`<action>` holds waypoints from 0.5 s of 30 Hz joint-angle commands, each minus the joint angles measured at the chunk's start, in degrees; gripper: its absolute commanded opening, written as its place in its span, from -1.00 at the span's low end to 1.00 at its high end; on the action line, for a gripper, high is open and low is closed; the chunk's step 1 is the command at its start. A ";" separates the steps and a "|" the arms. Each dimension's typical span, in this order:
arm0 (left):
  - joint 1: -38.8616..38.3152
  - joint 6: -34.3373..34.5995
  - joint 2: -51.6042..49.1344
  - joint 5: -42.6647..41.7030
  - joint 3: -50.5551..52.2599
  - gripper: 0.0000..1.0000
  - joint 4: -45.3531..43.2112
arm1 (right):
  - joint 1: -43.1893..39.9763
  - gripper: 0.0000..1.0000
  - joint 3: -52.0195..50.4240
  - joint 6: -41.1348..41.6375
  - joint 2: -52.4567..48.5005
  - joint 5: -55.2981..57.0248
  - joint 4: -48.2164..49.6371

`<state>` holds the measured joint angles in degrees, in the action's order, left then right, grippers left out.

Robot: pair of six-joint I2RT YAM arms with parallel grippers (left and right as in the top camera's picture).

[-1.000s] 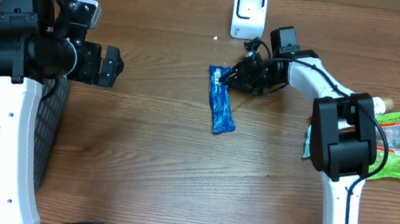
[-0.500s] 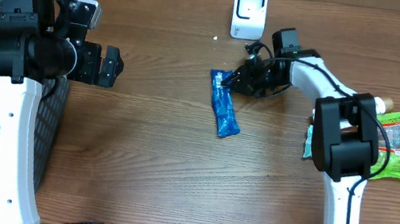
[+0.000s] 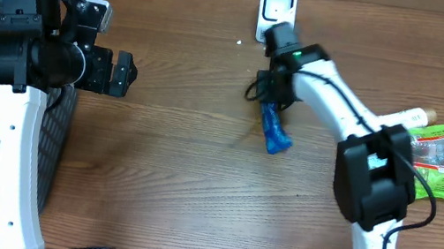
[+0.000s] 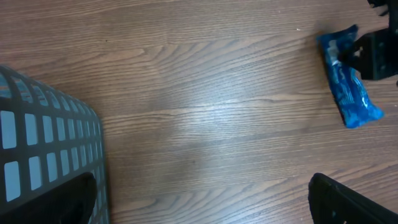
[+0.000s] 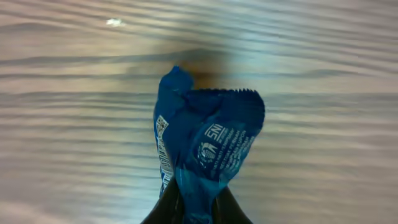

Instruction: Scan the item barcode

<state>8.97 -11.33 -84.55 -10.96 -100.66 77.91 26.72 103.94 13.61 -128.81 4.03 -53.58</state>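
You have bright, even light from above in the overhead view. The brown wooden table (image 3: 160, 177) shows clear grain, with only a faint soft shadow to the left of the crinkled blue plastic wrapper (image 3: 274, 133). In the left wrist view, a pale patch of glare washes out the wood at centre frame. The black fingers (image 4: 348, 202) of the left gripper (image 4: 205, 202) sit dark and out of focus in the bottom corners. In the right wrist view, the wood grain smears into horizontal streaks. The wrapper stays fairly sharp, with its white print visible, and a dim shadow lies just behind its top.
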 commanded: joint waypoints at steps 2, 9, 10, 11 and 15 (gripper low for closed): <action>0.00 -0.26 -0.46 -0.48 -0.33 1.00 -0.17 | 6.95 -0.93 1.22 10.62 2.95 35.28 -2.95; 0.00 -0.26 -0.46 -0.48 -0.33 1.00 -0.20 | 15.61 -0.33 1.11 10.16 2.67 39.54 -3.41; 0.00 -0.26 -0.46 -0.48 -0.33 1.00 -0.17 | 16.46 -0.06 1.11 9.90 2.67 38.47 -3.13; 0.00 -0.26 -0.46 -0.48 -0.33 1.00 -0.20 | 17.29 0.11 1.11 9.20 2.67 36.74 -2.86; 0.00 -0.26 -0.46 -0.48 -0.33 1.00 -0.17 | 18.32 0.36 1.29 8.48 2.78 29.09 -2.56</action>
<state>8.97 -11.35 -84.55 -10.96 -100.66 77.93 45.10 103.94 22.04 -128.40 37.17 -56.40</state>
